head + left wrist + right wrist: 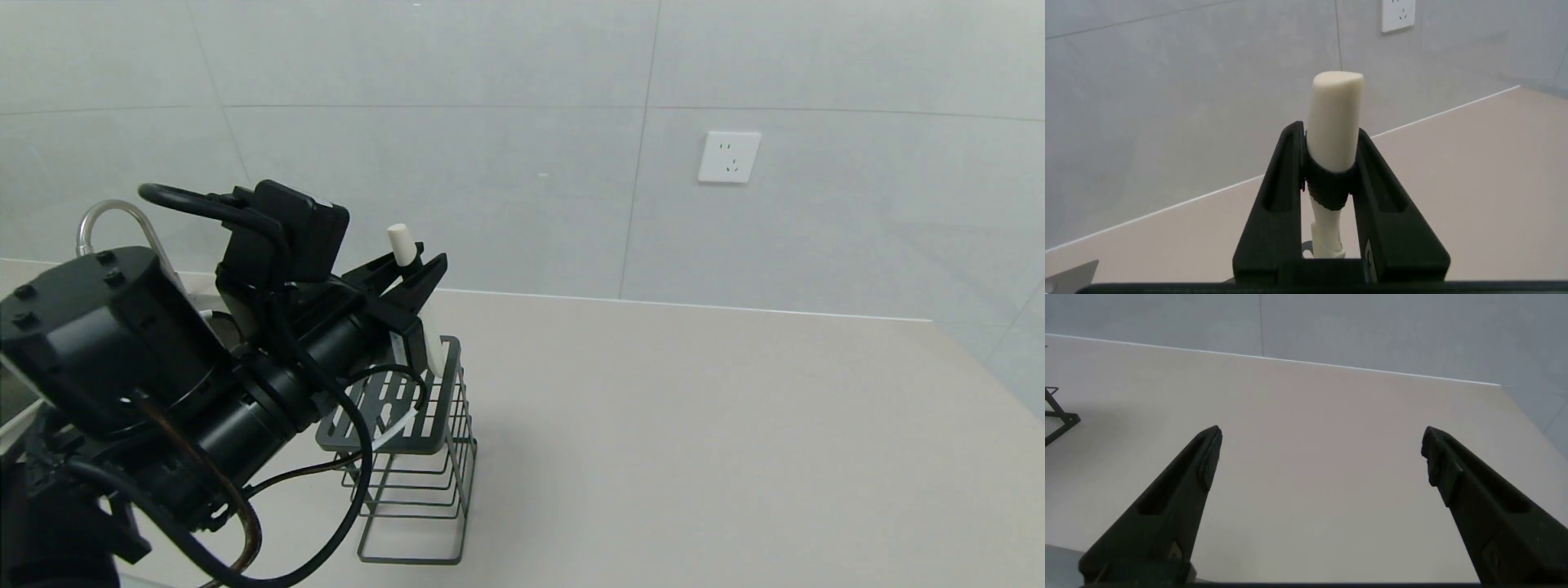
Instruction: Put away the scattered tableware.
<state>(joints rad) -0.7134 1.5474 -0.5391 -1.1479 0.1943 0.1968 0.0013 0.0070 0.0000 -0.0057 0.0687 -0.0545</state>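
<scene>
My left gripper (411, 271) is shut on a cream-coloured utensil handle (398, 242), held roughly upright just above a black wire cutlery rack (416, 465). The handle's rounded end sticks up past the fingers, and a pale lower part (438, 354) reaches down to the rack's slotted top. In the left wrist view the handle (1335, 114) is pinched between the two black fingers of that gripper (1333, 184). My right gripper (1323, 445) hangs open over bare beige table (1315, 400), with nothing between its fingers.
The rack stands at the table's left part; one of its corners (1056, 425) shows in the right wrist view. A curved metal tap (106, 214) rises at the far left. A wall socket (729, 157) sits on the grey wall. Beige tabletop (694, 425) stretches right.
</scene>
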